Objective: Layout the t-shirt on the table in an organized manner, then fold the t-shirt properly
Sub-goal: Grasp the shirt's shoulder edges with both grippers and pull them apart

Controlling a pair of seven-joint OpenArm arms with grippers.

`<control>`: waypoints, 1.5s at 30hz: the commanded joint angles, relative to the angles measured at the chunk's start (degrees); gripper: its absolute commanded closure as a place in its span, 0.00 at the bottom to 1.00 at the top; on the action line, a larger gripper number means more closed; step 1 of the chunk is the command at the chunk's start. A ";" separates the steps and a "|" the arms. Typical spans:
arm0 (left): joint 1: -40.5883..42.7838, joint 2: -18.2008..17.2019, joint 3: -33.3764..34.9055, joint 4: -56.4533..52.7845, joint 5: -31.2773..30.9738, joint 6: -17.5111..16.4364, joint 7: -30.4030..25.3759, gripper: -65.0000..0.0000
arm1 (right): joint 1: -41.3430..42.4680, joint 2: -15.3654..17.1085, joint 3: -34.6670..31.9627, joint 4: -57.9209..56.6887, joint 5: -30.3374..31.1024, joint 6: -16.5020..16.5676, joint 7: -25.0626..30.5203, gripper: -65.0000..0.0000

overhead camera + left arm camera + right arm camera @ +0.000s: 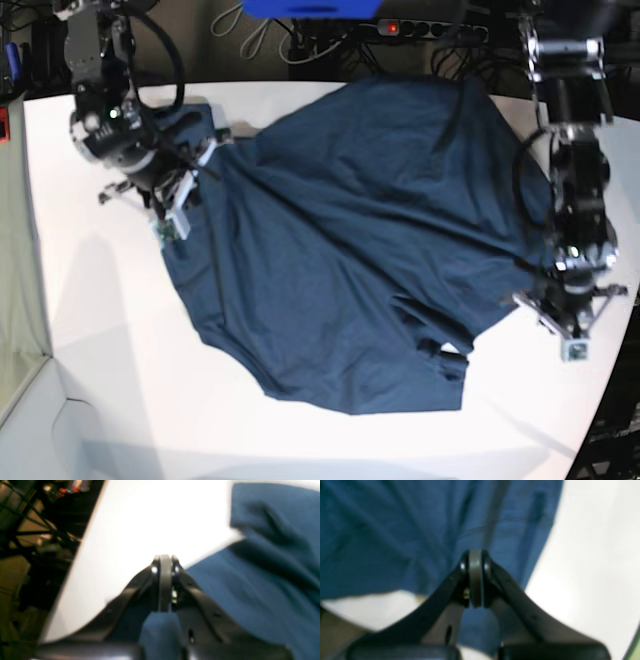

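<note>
Navy cloth, the shirt (pixel 350 240) lies spread across the middle of the table (pixel 110 340), mostly opened out but skewed and creased, with long diagonal wrinkles and a bunched corner at its near edge. Layout looks partly done; smoothing, squaring and every fold remain. The right gripper (pixel 475 578) is pinched shut on the shirt's edge, and the left gripper (pixel 165 582) likewise clamps cloth at the opposite side.
</note>
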 commanded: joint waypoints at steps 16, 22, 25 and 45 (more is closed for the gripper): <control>28.66 11.41 9.88 16.21 0.57 0.10 14.29 0.99 | 18.55 -5.48 2.00 -15.25 -0.20 -0.02 0.93 1.00; 27.78 5.09 9.62 8.29 0.40 0.10 10.77 0.99 | 19.34 -6.98 1.83 -19.12 -0.20 -0.02 1.55 1.00; 26.82 1.83 6.89 4.42 0.49 0.10 6.20 0.99 | 20.66 -7.06 1.74 -21.84 -0.20 -0.02 1.55 1.00; 11.34 -7.22 -5.24 4.07 0.22 0.10 3.65 0.99 | 16.44 -8.03 2.00 -25.89 0.15 -0.02 7.17 1.00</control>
